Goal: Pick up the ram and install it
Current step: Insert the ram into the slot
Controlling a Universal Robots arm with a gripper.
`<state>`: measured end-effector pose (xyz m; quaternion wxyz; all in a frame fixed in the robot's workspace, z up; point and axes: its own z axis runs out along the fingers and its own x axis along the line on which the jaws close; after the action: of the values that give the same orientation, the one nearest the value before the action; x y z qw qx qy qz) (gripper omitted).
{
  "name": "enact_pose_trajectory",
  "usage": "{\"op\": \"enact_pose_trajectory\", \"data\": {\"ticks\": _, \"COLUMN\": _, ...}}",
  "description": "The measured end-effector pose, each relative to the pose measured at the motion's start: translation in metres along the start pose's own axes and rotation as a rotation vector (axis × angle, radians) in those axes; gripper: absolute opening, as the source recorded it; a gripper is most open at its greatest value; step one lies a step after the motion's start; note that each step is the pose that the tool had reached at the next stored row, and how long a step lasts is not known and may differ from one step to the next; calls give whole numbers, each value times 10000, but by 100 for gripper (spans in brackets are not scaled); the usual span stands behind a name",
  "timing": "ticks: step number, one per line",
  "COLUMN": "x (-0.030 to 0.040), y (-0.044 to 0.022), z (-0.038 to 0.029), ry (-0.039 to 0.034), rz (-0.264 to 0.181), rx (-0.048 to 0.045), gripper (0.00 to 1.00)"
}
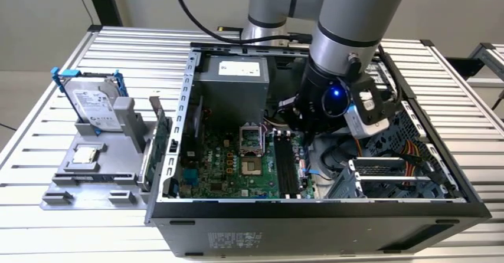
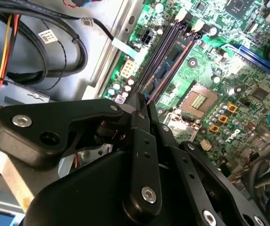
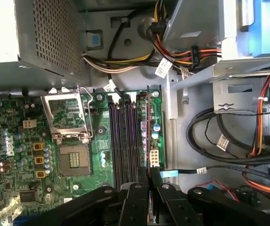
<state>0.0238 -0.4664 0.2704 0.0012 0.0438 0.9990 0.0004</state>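
Reaching down into the open computer case (image 1: 181,174), the claw (image 3: 149,181) is pinching the ram (image 3: 148,136) between its two black fingers (image 3: 135,202). The thin stick is held on edge above the memory slots (image 3: 123,141), just right of the empty chip socket (image 3: 69,125) in the first wrist view. Its lower edge is still out of the slot. Thick black cables (image 3: 219,136) and red and yellow wires (image 3: 191,52) are crowding the right side. The gray power box (image 1: 235,77) is sitting at the far end. Outside, on the exterior view's left, one hard drive (image 1: 93,104) and one green card (image 1: 162,145) are standing in a gray holder (image 1: 87,180).
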Motion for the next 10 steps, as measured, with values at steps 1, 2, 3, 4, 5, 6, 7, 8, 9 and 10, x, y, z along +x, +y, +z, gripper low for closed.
{"op": "enact_pose_trajectory", "data": {"ticks": 1, "x": 0, "y": 0, "z": 16, "ry": 0, "rz": -1, "rx": 0, "gripper": 0}}
{"op": "enact_pose_trajectory", "data": {"ticks": 2, "x": 0, "y": 0, "z": 33, "ry": 0, "rz": -1, "rx": -5, "gripper": 0}}
{"op": "enact_pose_trajectory", "data": {"ticks": 3, "x": 0, "y": 0, "z": 51, "ry": 1, "rz": -1, "rx": -9, "gripper": 0}}
{"op": "enact_pose_trajectory", "data": {"ticks": 4, "x": 0, "y": 0, "z": 67, "ry": 2, "rz": -1, "rx": -14, "gripper": 0}}
{"op": "enact_pose_trajectory", "data": {"ticks": 5, "x": 0, "y": 0, "z": 82, "ry": 1, "rz": -4, "rx": -20, "gripper": 0}}
{"op": "enact_pose_trajectory", "data": {"ticks": 6, "x": 1, "y": 0, "z": 93, "ry": 2, "rz": -6, "rx": -20, "gripper": 0}}
{"op": "enact_pose_trajectory", "data": {"ticks": 7, "x": 1, "y": 0, "z": 106, "ry": 2, "rz": -8, "rx": -20, "gripper": 0}}
{"op": "enact_pose_trajectory", "data": {"ticks": 8, "x": 1, "y": 0, "z": 119, "ry": 2, "rz": -10, "rx": -21, "gripper": 0}}
{"op": "enact_pose_trajectory", "data": {"ticks": 9, "x": 1, "y": 0, "z": 129, "ry": 3, "rz": -16, "rx": -20, "gripper": 0}}
{"op": "enact_pose_trajectory", "data": {"ticks": 10, "x": 1, "y": 0, "z": 138, "ry": 3, "rz": -21, "rx": -20, "gripper": 0}}
